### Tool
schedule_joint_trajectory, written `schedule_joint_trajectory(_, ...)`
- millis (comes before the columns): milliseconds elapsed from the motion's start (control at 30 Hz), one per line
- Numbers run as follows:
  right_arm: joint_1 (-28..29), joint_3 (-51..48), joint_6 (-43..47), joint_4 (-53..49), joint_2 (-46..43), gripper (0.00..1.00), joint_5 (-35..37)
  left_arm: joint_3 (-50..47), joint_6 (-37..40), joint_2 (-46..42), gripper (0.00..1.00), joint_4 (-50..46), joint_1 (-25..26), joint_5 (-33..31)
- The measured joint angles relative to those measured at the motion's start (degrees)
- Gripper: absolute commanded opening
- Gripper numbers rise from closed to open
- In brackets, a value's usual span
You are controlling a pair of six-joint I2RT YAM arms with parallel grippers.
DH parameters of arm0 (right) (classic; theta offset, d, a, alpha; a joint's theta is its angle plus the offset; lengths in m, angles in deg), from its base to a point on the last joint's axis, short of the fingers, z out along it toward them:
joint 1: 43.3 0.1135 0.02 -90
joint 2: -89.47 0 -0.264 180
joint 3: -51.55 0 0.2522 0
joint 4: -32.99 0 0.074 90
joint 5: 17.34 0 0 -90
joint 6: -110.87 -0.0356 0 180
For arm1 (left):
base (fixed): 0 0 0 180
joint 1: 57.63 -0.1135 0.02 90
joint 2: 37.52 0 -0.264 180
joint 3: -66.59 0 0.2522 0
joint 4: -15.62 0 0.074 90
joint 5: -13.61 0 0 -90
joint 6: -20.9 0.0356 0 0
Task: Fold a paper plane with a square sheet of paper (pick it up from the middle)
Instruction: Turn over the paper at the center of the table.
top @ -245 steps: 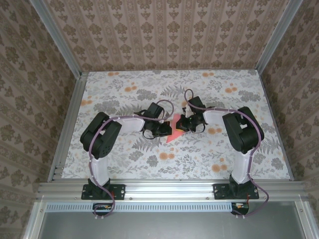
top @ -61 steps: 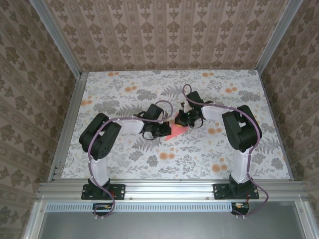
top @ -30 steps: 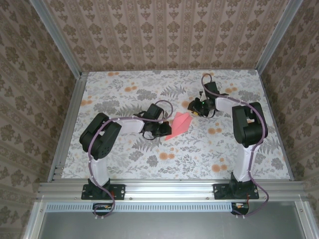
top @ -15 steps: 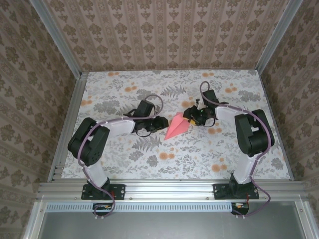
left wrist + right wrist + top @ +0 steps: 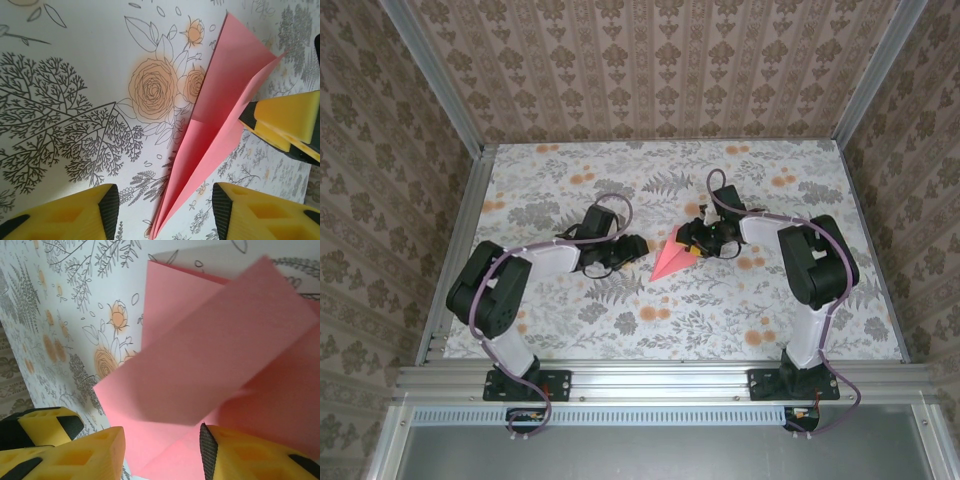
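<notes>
A bench (image 5: 720, 320) covered in a grey leaf-and-orange-flower print is seen enclosed by walls of brown patterned wallpaper (image 5: 650, 70), with an aluminium rail (image 5: 650, 380) along the near edge, where both arms are mounted.

The paper plane (image 5: 672, 262) is found at the middle of the bench, between the two claws. It is folded into a narrow pink dart, with its point directed toward the near left and its wide end toward the far right.

The left claw (image 5: 628, 250) is held low, just left of the plane. From the left wrist, the left claw (image 5: 165, 205) is seen released: its yellow fingers (image 5: 75, 215) are spread wide, and the plane's (image 5: 220, 125) pointed end lies between them untouched. A printed orange rose (image 5: 152, 90) is partly covered by the plane's edge.

The right claw (image 5: 692, 240) is set at the plane's wide end. From the right wrist, the right claw (image 5: 160, 450) is likewise seen unclenched, its fingers (image 5: 75, 455) parted with the pink paper (image 5: 210, 365) between them, one flap raised off the rest. In the left wrist view, one yellow right finger (image 5: 285, 120) is seen touching the plane's right edge.
</notes>
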Motion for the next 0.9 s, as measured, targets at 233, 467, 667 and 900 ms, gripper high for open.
schedule_joint_trajectory(233, 1.09, 0.26, -2.34, 5.81, 2.21, 0.26, -1.42, -1.6, -1.07, -0.92, 0.64, 1.73, -1.51, 0.76)
schedule_joint_trajectory(467, 1.73, 0.33, -3.96, 10.08, 3.1, 0.08, -1.99, -4.52, -2.51, -2.47, 0.73, 4.28, -4.24, 2.73)
schedule_joint_trajectory(667, 1.73, 0.2, -4.22, 11.89, 0.22, 0.08, -2.8, -6.21, -3.3, -4.76, 0.86, 6.91, -6.1, 6.01)
schedule_joint_trajectory(900, 1.73, 0.2, -8.0, 19.04, -5.97, 0.08, -9.14, -6.27, -3.67, -8.55, 0.94, 13.22, -6.25, 11.98)
